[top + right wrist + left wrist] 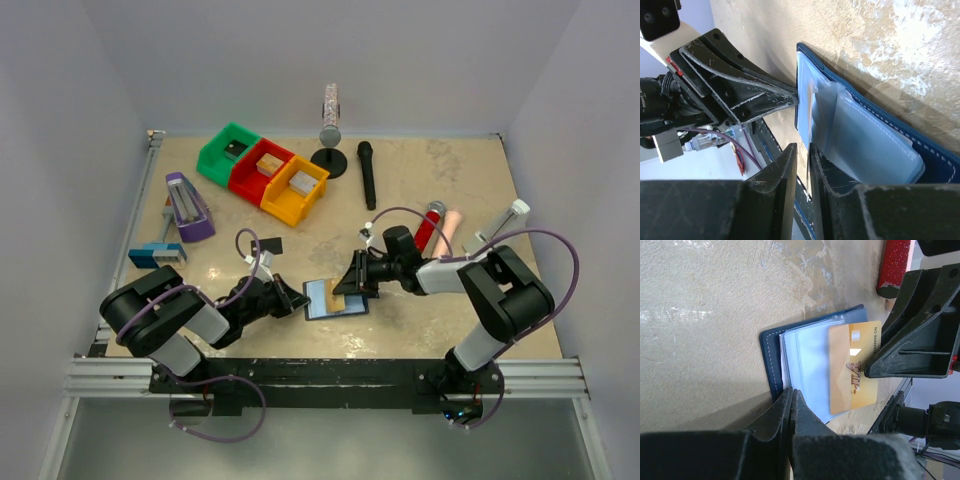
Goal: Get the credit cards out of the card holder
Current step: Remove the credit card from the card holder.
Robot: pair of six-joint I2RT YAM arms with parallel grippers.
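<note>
Near the middle of the tabletop (420,170) lies the open card holder (771,355). The left gripper (791,390), jaws clenched, touches its edge. The gold card (855,365) looks thin, stiff and slippery. The right gripper (803,147) straddles its poking-out edge, a good place to hold, but I cannot tell if the jaws pinch it.

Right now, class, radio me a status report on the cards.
Left gripper shut, tip on card holder. Right gripper straddles gold card, partly out. Nothing blocking.
</note>
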